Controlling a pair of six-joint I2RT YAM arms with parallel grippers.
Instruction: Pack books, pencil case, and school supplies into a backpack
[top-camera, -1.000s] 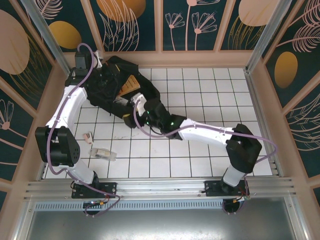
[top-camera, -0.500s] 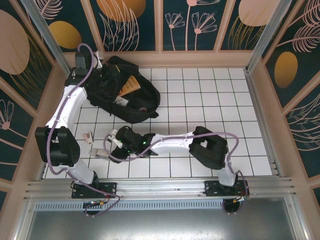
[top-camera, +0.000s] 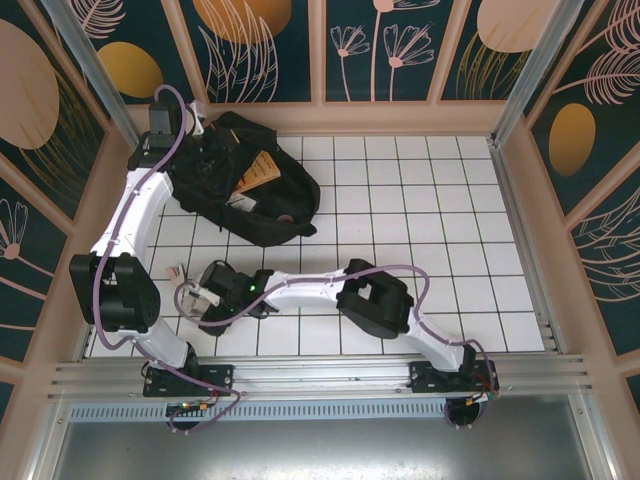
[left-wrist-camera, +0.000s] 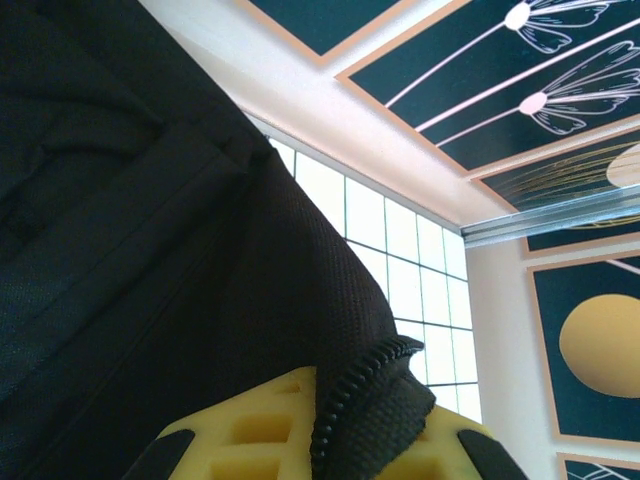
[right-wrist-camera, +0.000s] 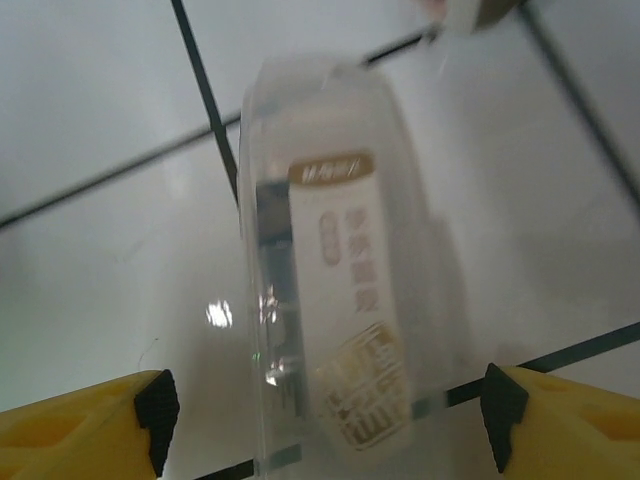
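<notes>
The black backpack (top-camera: 262, 200) lies open at the far left of the table, with the orange-brown book (top-camera: 262, 168) showing in its mouth. My left gripper (top-camera: 203, 142) is shut on the backpack's zippered rim (left-wrist-camera: 365, 400), the yellow fingers (left-wrist-camera: 250, 440) pinching the fabric. My right gripper (top-camera: 203, 297) hangs open at the near left, low over the clear pencil case with a white, brown-lettered label. The case lies on the tiles between the two fingertips (right-wrist-camera: 150, 410), untouched. A small pink item (top-camera: 178, 272) lies just beside it.
The right arm stretches low across the near tiles from its base (top-camera: 450, 375) to the left. The left arm (top-camera: 130, 215) runs along the left wall. A raised rim (top-camera: 520, 200) borders the white tiled table. A small pale object (right-wrist-camera: 470, 12) sits just past the pencil case.
My right arm has swung from the backpack down to the near left, over the clear pencil case, its jaws widening. The left gripper and backpack have stayed put.
</notes>
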